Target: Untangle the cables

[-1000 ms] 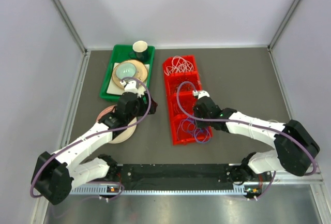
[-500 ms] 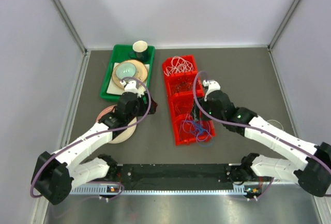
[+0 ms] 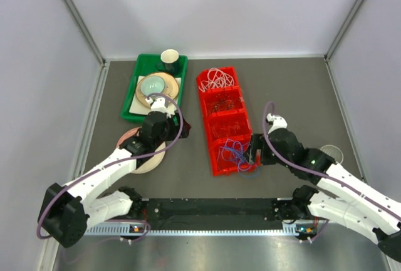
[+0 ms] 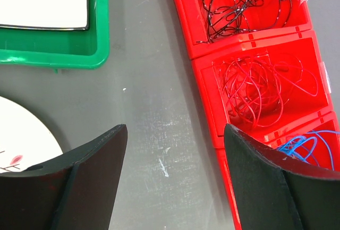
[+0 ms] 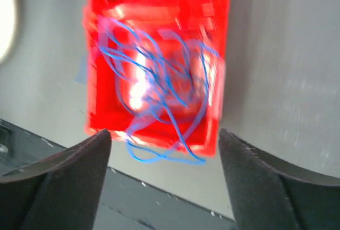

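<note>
Cables sit sorted by colour in the red bin strip (image 3: 216, 171), which runs lengthwise from the far side toward the arms: white cables (image 3: 217, 77) farthest, then black cables (image 3: 222, 103), red cables (image 3: 227, 125), and blue cables (image 3: 235, 153) in the nearest pocket, loops trailing over its near lip. Since a second ago the right claw (image 3: 252, 152) has backed off from that blue pocket to beside it and is spread wide. The left claw (image 4: 175, 129) hasn't budged, spread over the table (image 4: 149, 108) beside the green tray (image 4: 53, 57).

arms (image 3: 103, 172): white links, black joints | hoses (image 3: 182, 127): thin purple loops | claw fingers (image 4: 90, 171): black wedges
</note>
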`<action>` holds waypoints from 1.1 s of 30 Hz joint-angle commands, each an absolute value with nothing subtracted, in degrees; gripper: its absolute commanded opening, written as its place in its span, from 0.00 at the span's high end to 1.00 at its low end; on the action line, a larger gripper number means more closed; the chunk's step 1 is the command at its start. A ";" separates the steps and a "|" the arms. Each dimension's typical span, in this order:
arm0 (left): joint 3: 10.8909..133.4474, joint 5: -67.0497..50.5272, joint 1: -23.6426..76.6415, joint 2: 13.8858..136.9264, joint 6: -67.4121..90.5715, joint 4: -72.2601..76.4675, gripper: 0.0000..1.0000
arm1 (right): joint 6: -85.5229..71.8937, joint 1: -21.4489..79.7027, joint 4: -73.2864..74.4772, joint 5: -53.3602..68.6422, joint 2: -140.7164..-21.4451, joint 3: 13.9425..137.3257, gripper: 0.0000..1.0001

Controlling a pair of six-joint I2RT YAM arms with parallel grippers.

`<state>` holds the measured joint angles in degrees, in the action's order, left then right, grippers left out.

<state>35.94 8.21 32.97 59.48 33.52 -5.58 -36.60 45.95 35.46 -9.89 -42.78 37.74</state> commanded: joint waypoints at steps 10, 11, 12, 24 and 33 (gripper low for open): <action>36.47 4.22 32.61 61.61 34.54 -2.55 0.22 | -38.85 50.79 37.53 -13.71 -47.63 38.84 0.48; 36.47 4.13 32.69 61.35 34.54 -2.46 0.22 | -38.59 51.41 37.62 -14.84 -48.07 39.20 0.49; 36.47 4.30 32.61 61.26 34.54 -2.63 0.22 | -38.41 52.29 37.62 -15.29 -49.12 39.63 0.49; 36.39 3.96 32.70 61.70 34.19 -2.72 0.22 | -37.27 57.13 37.09 -20.65 -57.91 41.31 0.50; 35.95 4.22 32.61 61.00 34.01 -2.99 0.22 | -34.98 57.13 36.47 -21.45 -57.13 44.03 1.00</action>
<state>35.92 4.29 32.97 61.91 34.37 -4.89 -36.91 56.25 38.17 -19.62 -58.50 39.57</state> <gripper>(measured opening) 0.778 0.008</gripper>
